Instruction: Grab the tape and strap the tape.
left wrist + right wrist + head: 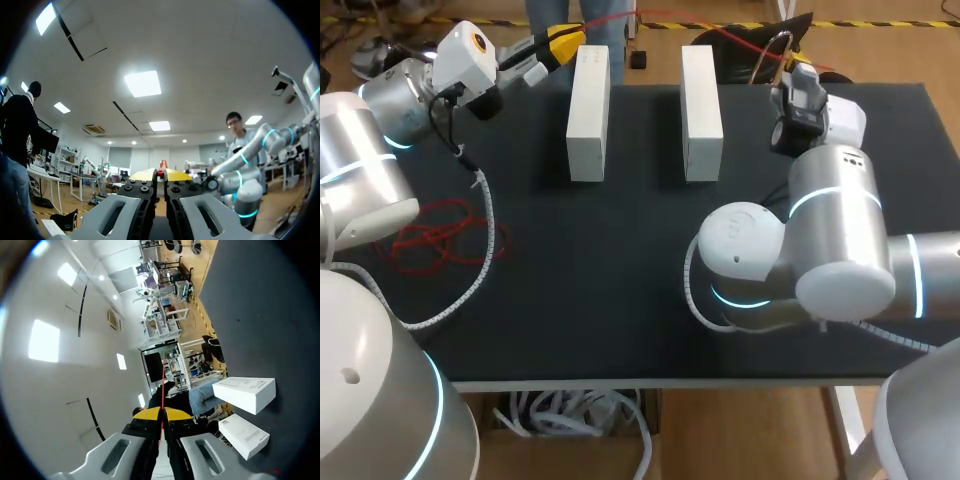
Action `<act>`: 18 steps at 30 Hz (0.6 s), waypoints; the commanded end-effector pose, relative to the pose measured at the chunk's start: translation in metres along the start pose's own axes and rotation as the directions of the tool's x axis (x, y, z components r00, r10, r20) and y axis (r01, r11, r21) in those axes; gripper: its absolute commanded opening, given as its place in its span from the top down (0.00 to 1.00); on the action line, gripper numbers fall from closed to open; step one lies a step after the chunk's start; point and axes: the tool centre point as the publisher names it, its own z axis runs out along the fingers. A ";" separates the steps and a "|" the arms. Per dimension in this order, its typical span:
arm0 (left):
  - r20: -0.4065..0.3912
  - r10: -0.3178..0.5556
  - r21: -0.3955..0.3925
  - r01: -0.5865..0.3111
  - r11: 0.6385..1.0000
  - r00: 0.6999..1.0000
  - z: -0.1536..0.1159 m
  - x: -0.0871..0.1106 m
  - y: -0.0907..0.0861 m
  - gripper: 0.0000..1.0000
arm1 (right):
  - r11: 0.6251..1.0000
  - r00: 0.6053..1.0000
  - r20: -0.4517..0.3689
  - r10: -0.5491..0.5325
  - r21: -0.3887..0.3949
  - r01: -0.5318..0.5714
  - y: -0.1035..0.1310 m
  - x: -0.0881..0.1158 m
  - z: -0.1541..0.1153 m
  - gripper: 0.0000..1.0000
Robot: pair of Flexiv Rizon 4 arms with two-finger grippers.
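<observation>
Right wrist view | red tape (163, 390) clamped between right end effector (162, 414) fingers

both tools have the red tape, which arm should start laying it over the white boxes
Left, probably: the left tool sits right at the far end of the left box, with the red tape pinched in it. The right tool holds the tape farther off, past the right box.
</observation>
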 end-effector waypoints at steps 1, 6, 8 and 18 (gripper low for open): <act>0.003 0.001 0.001 -0.001 1.000 1.000 0.000 0.001 0.000 1.00 | 1.000 1.000 0.004 -0.002 0.002 0.002 0.001 0.002 0.001 1.00; 0.003 0.001 0.001 -0.001 1.000 1.000 0.000 0.001 0.000 1.00 | 1.000 1.000 0.004 -0.002 0.002 0.002 0.001 0.002 0.001 1.00; 0.003 0.001 0.001 -0.001 1.000 1.000 0.000 0.001 0.000 1.00 | 1.000 1.000 0.004 -0.002 0.002 0.002 0.001 0.002 0.001 1.00; -0.020 -0.023 -0.135 0.020 0.991 1.000 0.000 0.005 -0.015 1.00 | 1.000 1.000 0.004 -0.002 0.002 0.002 0.001 0.002 0.001 1.00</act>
